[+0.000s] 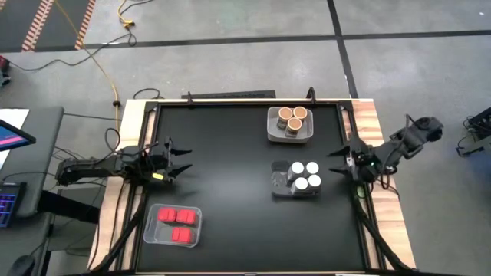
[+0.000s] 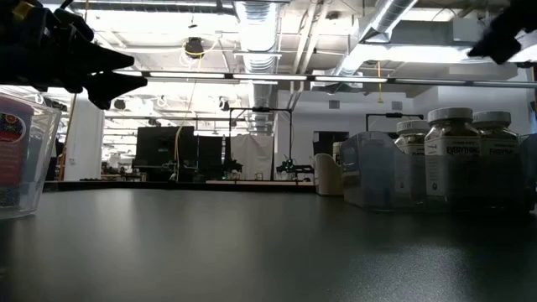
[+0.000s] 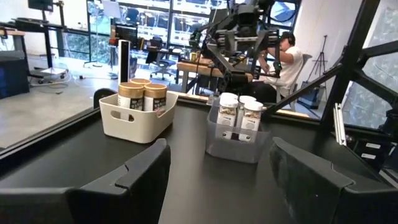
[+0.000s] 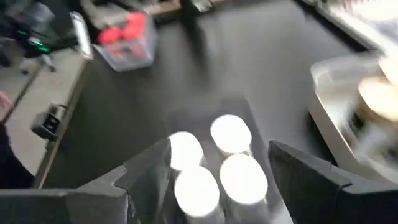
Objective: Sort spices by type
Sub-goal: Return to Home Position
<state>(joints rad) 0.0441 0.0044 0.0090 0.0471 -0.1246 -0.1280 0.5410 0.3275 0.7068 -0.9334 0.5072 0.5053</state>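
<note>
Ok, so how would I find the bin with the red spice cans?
Look at the black table, on the left arm's side, in the high view's bottom corner. A clear bin sits there alone. Only it holds red boxy cans; the white bin and the grey bin hold round jars.

Blur, picture edges and bin walls are hiding much of the sorted spices.
In the right wrist view blur is smearing the four white-lidded jars [image 4: 214,165] into bare discs and the red boxes [image 4: 124,28] into one blotch; a cork-topped jar [image 4: 379,96] is running off the edge with its white tray [image 4: 333,124]; in the low view the left edge is cutting the clear bin [image 2: 46,151], leaving part of one red label; the translucent grey bin [image 3: 239,140] is covering its jars' lower halves; from above, every label is coming out too small to read.
</note>
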